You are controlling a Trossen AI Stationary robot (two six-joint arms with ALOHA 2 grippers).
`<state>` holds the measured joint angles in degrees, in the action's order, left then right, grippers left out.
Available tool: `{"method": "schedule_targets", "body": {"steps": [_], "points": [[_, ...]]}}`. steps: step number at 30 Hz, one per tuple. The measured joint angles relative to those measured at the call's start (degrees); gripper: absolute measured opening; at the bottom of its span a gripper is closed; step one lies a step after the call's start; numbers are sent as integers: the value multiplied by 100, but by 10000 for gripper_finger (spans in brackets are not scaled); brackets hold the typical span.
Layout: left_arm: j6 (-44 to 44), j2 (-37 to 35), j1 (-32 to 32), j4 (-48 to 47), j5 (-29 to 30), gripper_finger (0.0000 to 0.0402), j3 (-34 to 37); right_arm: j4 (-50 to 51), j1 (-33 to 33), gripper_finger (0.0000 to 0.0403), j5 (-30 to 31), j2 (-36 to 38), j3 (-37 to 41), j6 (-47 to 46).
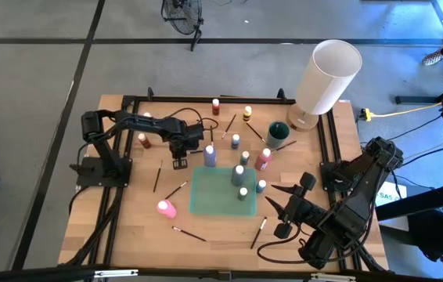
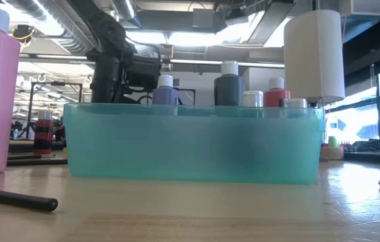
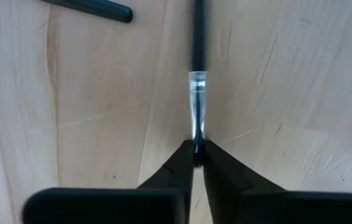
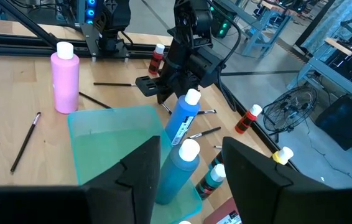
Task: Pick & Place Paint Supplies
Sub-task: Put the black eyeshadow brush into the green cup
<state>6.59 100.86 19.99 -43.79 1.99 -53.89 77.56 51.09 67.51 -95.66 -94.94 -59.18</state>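
My left gripper (image 1: 181,162) is over the table's middle left, just left of the teal tray (image 1: 221,190). It is shut on a thin dark-handled brush (image 3: 197,37). My right gripper (image 1: 292,211) is open and empty above the table's near right, with the tray's right end ahead of it in the right wrist view (image 4: 185,180). A pink bottle (image 1: 166,208) stands left of the tray. A purple bottle (image 1: 210,155) and several more bottles stand along the tray's far and right sides. Loose brushes (image 1: 157,176) (image 1: 189,233) (image 1: 258,233) lie flat on the wood. My left gripper pinches the brush between its two fingertips (image 3: 185,163), just below the silver ferrule (image 3: 197,87), at the brush's tip end. The fingers come from above, pointing down. The handle runs away from the fingertips over the wood. Whether the brush is clear of the table, I cannot tell.
A large white cylinder (image 1: 327,74) stands on a wooden base at the far right. A dark cup (image 1: 277,133) stands beside it. A red bottle (image 1: 216,106) and a yellow one (image 1: 247,113) stand near the far edge. Another brush (image 3: 89,6) lies near the held one.
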Motion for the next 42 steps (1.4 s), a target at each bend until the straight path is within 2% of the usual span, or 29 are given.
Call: {"method": "schedule_targets", "body": {"steps": [12,21,27,34,38,42], "points": [[-156,-156,-138,-28,298,3,22,-1,0,174,-2,0,0,-2],[-492,-980,-282,-831,802,2,35,7,0,174,-26,-2,0,-13],[-880,-1680,-548,-1519,1247,2,28,-53,-9,174,-299,-2,0,-39],[-1090,-2567,-1290,-1692,2200,2,22,-286,-69,174,-321,-2,0,6],[-1341,-3045,-1785,-1730,3048,2,19,-355,-139,174,-325,-2,0,4],[-1704,-3391,-2186,-2156,3937,2,13,-468,-205,174,-328,-2,0,77]]}}
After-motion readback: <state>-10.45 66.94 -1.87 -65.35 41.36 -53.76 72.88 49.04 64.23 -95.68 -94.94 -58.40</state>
